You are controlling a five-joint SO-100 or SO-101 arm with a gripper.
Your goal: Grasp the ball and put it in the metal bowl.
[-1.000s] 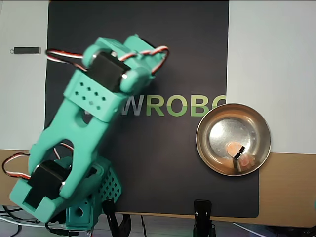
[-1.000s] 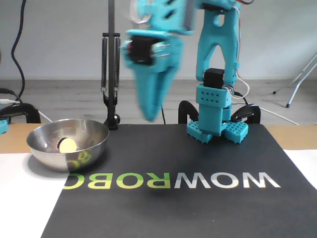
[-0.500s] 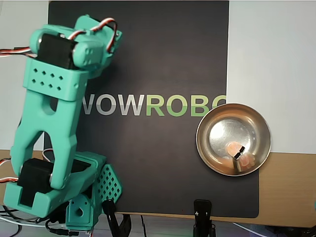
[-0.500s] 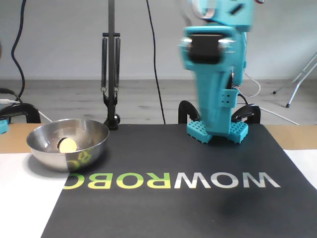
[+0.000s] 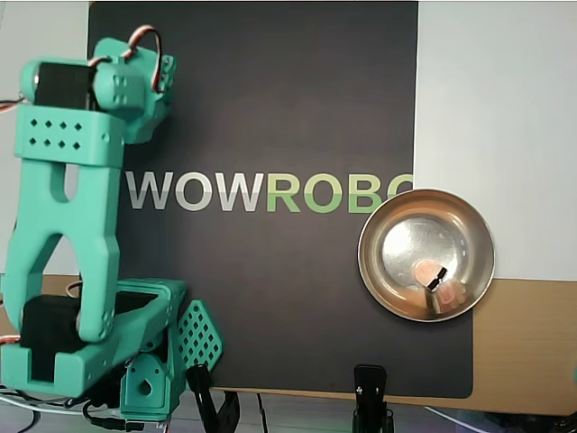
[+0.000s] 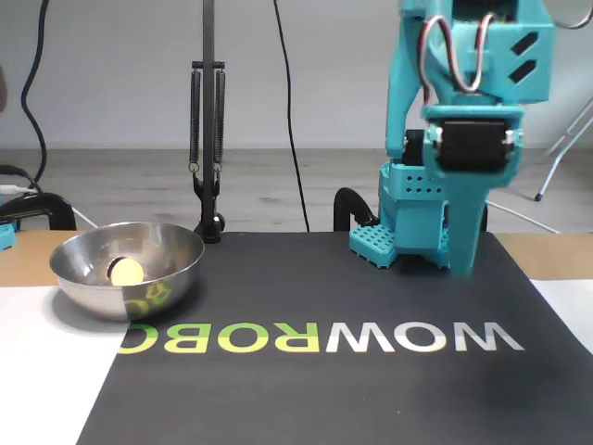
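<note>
Ball in the bowl, arm well away from it.

We see the ball [image 6: 125,271] lying inside the metal bowl [image 6: 176,248], low against the wall; in the overhead view it sits in the lower part of the bowl, among reflections. The bowl stands at the edge of the black mat [image 5: 270,108] printed WOWROBO, on the tabletop [image 5: 523,334]. The teal arm [image 5: 68,180] is on the opposite side of the mat in both views, well apart from the bowl. Its jaws [image 6: 463,243] point down toward the mat in the fixed view; we cannot tell whether they are wide or narrow, and nothing shows between them.
</note>
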